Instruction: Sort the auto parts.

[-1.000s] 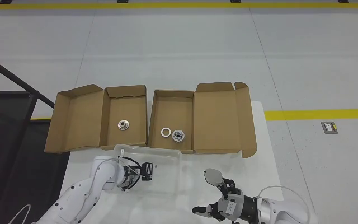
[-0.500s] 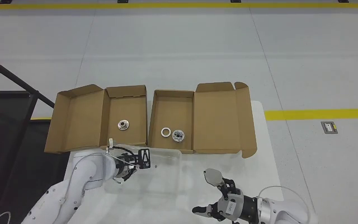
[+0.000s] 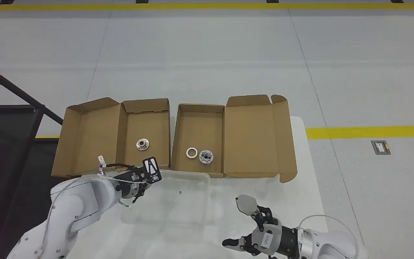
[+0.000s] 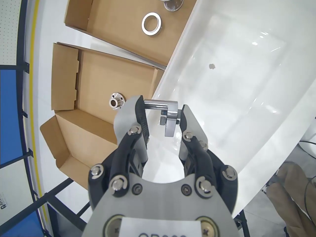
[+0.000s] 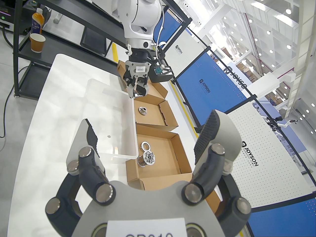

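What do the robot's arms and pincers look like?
Both are smooth, round and white: the left arm and the right arm. The left pincer and the right pincer each have a silver-grey base with round bolts, a white printed label, black links, and two silvery fingers with black ridged pads. A thin white cable runs by the left wrist.

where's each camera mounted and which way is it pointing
Top view: above the arms, looking down at the table; both arms show, left tool near the cardboard boxes, right tool nearer the robot.
Left wrist view: on the left wrist, looking past its own tool, shut on a metal part, at the clear bin and boxes.
Right wrist view: on the right wrist, looking past its open tool across the table at the left arm.
Shared: all three show the bin, the boxes and the ring.
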`<state>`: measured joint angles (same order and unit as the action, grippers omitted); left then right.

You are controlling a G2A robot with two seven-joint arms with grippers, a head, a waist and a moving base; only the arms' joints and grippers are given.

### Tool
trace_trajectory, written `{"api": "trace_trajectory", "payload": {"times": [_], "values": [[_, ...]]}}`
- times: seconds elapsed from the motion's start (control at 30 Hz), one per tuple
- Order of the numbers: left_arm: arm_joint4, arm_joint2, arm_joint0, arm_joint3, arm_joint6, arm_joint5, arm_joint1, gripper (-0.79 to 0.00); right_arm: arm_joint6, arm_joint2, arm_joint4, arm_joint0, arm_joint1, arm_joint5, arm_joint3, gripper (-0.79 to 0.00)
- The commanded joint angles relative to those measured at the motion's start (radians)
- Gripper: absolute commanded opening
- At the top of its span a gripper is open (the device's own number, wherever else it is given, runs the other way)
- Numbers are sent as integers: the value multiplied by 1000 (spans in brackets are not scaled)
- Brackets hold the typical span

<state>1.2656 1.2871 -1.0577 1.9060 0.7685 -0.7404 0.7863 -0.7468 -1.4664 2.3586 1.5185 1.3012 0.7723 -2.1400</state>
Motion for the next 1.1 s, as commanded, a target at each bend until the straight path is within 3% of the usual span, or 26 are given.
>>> {"api": "trace_trajectory", "payload": {"times": [0.0, 0.2, 0.27, 0.4, 0.5, 0.67, 0.87, 1.07], "values": [[0, 0, 0, 0, 0, 0, 0, -785, 0, 0, 0, 0, 0, 0, 0, 0], [0, 0, 0, 0, 0, 0, 0, -785, 0, 0, 0, 0, 0, 0, 0, 0], [-50, 17, 10, -39, -43, 42, 4, -785, 0, 0, 0, 0, 0, 0, 0, 0], [-181, 24, 115, -171, -46, 103, 16, -785, 0, 0, 0, 0, 0, 0, 0, 0], [-262, -30, 234, -312, -20, 134, 35, -785, 0, 0, 0, 0, 0, 0, 0, 0], [-365, -166, 442, -567, -12, 130, 83, -785, 0, 0, 0, 0, 0, 0, 0, 0], [-427, -341, 662, -870, -6, 111, 162, -785, 0, 0, 0, 0, 0, 0, 0, 0], [-400, -492, 783, -1082, -67, 77, 247, -785, 0, 0, 0, 0, 0, 0, 0, 0]]}}
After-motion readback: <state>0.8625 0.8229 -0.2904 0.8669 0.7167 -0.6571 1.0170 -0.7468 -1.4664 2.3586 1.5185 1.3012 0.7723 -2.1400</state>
